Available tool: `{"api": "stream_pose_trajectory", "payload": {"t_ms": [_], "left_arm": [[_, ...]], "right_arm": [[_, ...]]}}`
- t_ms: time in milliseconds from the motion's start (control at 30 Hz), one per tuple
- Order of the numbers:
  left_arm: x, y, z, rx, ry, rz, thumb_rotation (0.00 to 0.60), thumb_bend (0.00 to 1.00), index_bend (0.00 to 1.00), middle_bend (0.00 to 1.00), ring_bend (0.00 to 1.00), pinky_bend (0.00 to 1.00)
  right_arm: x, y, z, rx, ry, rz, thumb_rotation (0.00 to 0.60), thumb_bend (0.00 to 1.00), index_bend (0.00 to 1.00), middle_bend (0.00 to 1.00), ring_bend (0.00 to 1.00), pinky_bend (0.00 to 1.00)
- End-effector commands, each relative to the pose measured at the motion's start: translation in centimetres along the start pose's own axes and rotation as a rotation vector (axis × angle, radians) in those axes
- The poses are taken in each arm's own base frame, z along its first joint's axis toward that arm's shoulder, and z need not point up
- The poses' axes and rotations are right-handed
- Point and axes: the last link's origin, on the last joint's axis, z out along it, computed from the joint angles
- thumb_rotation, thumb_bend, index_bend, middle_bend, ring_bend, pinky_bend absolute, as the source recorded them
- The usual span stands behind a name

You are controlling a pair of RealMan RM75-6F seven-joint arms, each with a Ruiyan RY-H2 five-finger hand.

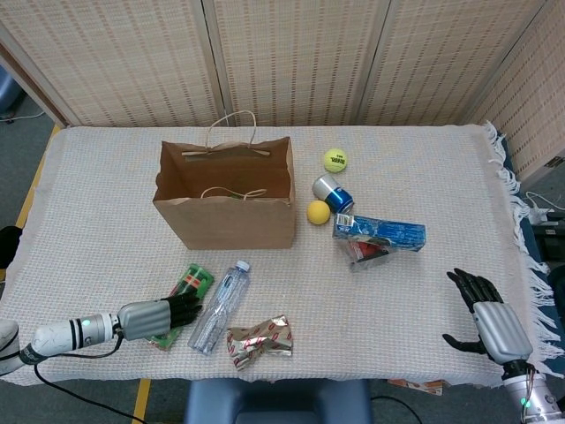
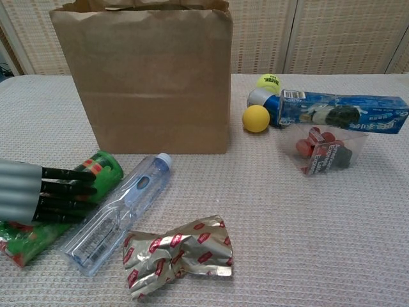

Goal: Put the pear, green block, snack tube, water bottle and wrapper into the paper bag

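One hand, the right point(image 1: 491, 320), spread and empty, appears only in head view.

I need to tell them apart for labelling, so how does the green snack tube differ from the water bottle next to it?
The snack tube is opaque green with red markings; the water bottle is clear plastic with a pale cap. The tube is partly covered by the left hand, whose fingers lie over it; the bottle lies fully exposed, with nothing over it. In the head view the tube looks shorter than the bottle. Both lie on their sides on the table, angled toward the paper bag.
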Motion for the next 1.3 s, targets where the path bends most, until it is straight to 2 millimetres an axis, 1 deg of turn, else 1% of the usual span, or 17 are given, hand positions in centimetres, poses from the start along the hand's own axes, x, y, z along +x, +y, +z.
{"api": "stream_pose_trajectory", "payload": {"t_ms": [33,67,133,167,233,367,500,633,833,900,967,1033,1100,1133,1200,1300], "left_arm": [[0.1,0.1,-0.2,-0.012,0.005,-0.013,0.6,0.57,0.42,0.35,0.33,0.5],[0.0,0.1,-0.3,-0.016,0.004,-0.016,0.6,0.59,0.49,0.44,0.43,0.59],[-0.1,0.1,-0.6,-0.022,-0.005,-0.019,0.6,0.61,0.56,0.54,0.52,0.66],[-0.2,0.1,-0.7,-0.022,-0.009,-0.022,0.6,0.62,0.59,0.58,0.55,0.69],[-0.2,-0.1,-1.0,-0.014,-0.01,-0.025,0.6,0.64,0.62,0.61,0.58,0.71],[-0.1,-1.3,-1.9,0.058,-0.019,-0.046,0.6,0.66,0.64,0.63,0.6,0.72],[-0.2,-3.3,-3.9,0.215,-0.052,-0.122,0.6,0.66,0.64,0.63,0.6,0.72],[-0.5,-5.5,-6.8,0.395,-0.075,-0.161,0.6,0.66,0.65,0.64,0.61,0.73],[-1.1,-7.8,-11.3,0.579,-0.12,-0.161,0.6,0.66,0.67,0.66,0.63,0.74],[-1.3,-8.4,-12.3,0.663,-0.122,-0.176,0.6,0.66,0.67,0.66,0.63,0.74],[-1.5,-9.2,-13.2,0.798,-0.106,-0.23,0.6,0.66,0.67,0.66,0.63,0.74],[-1.4,-10.2,-13.4,0.966,-0.037,-0.321,0.6,0.66,0.67,0.66,0.63,0.74],[-1.0,-11.0,-12.9,1.12,0.069,-0.436,0.6,0.66,0.67,0.66,0.63,0.74],[-0.6,-11.7,-12.5,1.214,0.155,-0.502,0.6,0.66,0.67,0.66,0.63,0.74],[0.5,-12.9,-11.3,1.348,0.311,-0.62,0.6,0.66,0.67,0.66,0.63,0.73],[2.1,-14.4,-9.5,1.465,0.5,-0.791,0.6,0.66,0.66,0.66,0.63,0.73]], "right_arm": [[0.0,0.0,0.0,0.0,0.0,0.001,0.6,0.06,0.0,0.0,0.0,0.0],[0.0,0.0,0.0,0.001,0.0,0.001,0.6,0.06,0.0,0.0,0.0,0.0],[0.0,0.0,0.0,0.001,0.0,0.002,0.6,0.06,0.0,0.0,0.0,0.0],[0.0,0.0,0.0,0.001,0.001,0.002,0.6,0.06,0.0,0.0,0.0,0.0],[0.0,0.0,0.0,0.002,0.001,0.003,0.6,0.06,0.0,0.0,0.0,0.0],[0.0,0.0,0.0,0.0,0.003,0.004,0.6,0.06,0.0,0.0,0.0,0.0],[0.1,0.0,-0.1,-0.001,0.003,0.01,0.6,0.06,0.0,0.0,0.0,0.0],[0.1,0.0,-0.1,-0.002,0.005,0.012,0.6,0.06,0.0,0.0,0.0,0.0],[0.1,0.0,-0.1,-0.002,0.008,0.013,0.6,0.06,0.0,0.0,0.0,0.0],[0.1,0.0,-0.1,-0.003,0.008,0.011,0.6,0.06,0.0,0.0,0.0,0.0],[0.0,0.0,-0.1,-0.003,0.007,0.01,0.6,0.06,0.0,0.0,0.0,0.0],[0.0,0.0,-0.1,-0.004,0.008,0.009,0.6,0.06,0.0,0.0,0.0,0.0],[0.0,0.0,-0.1,-0.004,0.008,0.008,0.6,0.06,0.0,0.0,0.0,0.0],[0.0,0.0,-0.1,-0.004,0.008,0.007,0.6,0.06,0.0,0.0,0.0,0.0],[0.0,0.0,-0.1,-0.004,0.008,0.006,0.6,0.06,0.0,0.0,0.0,0.0],[0.0,0.1,-0.1,-0.004,0.009,0.005,0.6,0.06,0.0,0.0,0.0,0.0]]}}
